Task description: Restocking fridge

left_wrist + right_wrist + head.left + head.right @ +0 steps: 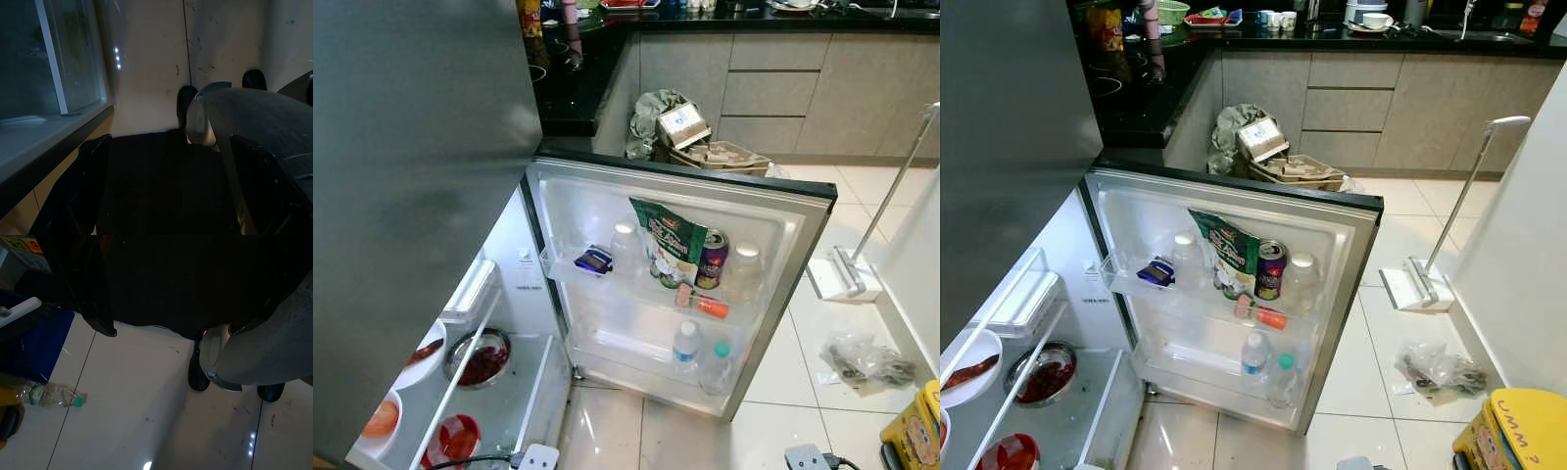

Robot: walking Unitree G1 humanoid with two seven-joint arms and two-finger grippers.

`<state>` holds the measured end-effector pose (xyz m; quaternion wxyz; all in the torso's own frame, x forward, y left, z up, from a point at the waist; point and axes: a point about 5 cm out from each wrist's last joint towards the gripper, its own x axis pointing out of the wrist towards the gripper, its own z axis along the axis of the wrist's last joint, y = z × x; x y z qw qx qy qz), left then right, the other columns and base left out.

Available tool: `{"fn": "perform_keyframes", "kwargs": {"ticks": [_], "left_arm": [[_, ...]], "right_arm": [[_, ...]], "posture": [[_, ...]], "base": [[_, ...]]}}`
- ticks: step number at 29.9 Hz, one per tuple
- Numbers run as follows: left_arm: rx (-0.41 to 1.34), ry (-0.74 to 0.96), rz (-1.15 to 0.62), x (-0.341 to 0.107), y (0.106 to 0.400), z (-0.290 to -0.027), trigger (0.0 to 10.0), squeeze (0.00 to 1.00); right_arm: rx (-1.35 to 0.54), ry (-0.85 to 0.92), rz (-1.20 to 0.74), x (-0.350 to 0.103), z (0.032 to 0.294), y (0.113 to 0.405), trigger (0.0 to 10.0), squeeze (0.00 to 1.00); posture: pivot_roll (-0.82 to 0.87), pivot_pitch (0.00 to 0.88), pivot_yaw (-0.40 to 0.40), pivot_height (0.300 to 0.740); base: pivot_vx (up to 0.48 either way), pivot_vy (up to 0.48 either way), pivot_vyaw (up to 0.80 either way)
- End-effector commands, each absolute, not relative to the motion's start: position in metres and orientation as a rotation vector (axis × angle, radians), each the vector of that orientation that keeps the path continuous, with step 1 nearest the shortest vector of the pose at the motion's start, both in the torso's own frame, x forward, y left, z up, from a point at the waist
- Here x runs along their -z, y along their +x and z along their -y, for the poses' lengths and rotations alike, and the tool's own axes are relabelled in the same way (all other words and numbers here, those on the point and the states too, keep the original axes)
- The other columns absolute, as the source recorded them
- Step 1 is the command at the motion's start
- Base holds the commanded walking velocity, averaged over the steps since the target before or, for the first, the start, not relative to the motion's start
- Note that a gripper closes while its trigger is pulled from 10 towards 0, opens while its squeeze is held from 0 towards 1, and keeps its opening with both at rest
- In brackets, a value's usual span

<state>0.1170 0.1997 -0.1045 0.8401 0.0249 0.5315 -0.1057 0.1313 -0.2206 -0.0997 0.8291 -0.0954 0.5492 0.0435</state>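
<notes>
The fridge door (783,211) stands wide open. Its upper door shelf (607,279) carries a small blue packet (594,259), a green snack bag (666,240) leaning upright, a dark drink can (713,259) just beside the bag, and a white-capped bottle (744,269) at the far end. An orange-capped bottle (705,304) lies on its side just under the can. Lower down, 2 water bottles (685,345) stand side by side in the bottom door rack.

Inside the fridge (509,392), a metal bowl (480,357) of red food sits on a shelf, with white dishes (421,357) to its left.

The left gripper (166,191) hangs low by the robot's leg in deep shade, its 2 fingers (88,186) spread well apart and holding nothing. In the right wrist view, whether that gripper's fingers are spread or together, I cannot tell. A plastic bottle (49,395) with a green cap lies on the floor tiles (127,396).
</notes>
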Motion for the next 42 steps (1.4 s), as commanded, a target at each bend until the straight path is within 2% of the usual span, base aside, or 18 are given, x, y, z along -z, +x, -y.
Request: {"fn": "perform_keyframes", "kwargs": {"ticks": [1,11,14,30,42], "left_arm": [[0.235,0.034,-1.124,0.105,0.120,-0.194,10.0,0.00],[0.217,-0.009,-1.138,0.106,0.116,-0.191,10.0,0.00],[0.217,-0.012,-1.148,0.107,0.113,-0.191,10.0,0.00],[0.227,-0.020,-1.143,0.107,0.114,-0.190,10.0,0.00],[0.225,-0.029,-1.143,0.108,0.112,-0.188,10.0,0.00]], "right_arm": [[-0.106,-0.214,-1.167,0.099,0.219,0.134,10.0,0.00],[-0.136,-0.237,-1.183,0.101,0.215,0.130,10.0,0.00],[-0.139,-0.196,-1.183,0.102,0.215,0.128,10.0,0.00],[-0.136,-0.175,-1.208,0.104,0.216,0.121,10.0,0.00],[-0.103,-0.211,-1.210,0.104,0.223,0.117,10.0,0.00]], "posture": [[0.02,0.000,-0.028,0.740],[0.02,0.000,-0.031,0.740],[0.02,0.000,-0.031,0.740],[0.01,0.000,-0.026,0.740],[0.00,0.000,-0.030,0.740]], "base": [[0.000,-0.480,0.00],[0.000,-0.480,0.00],[0.000,-0.480,0.00],[0.000,-0.460,0.74],[0.000,0.000,0.12]]}}
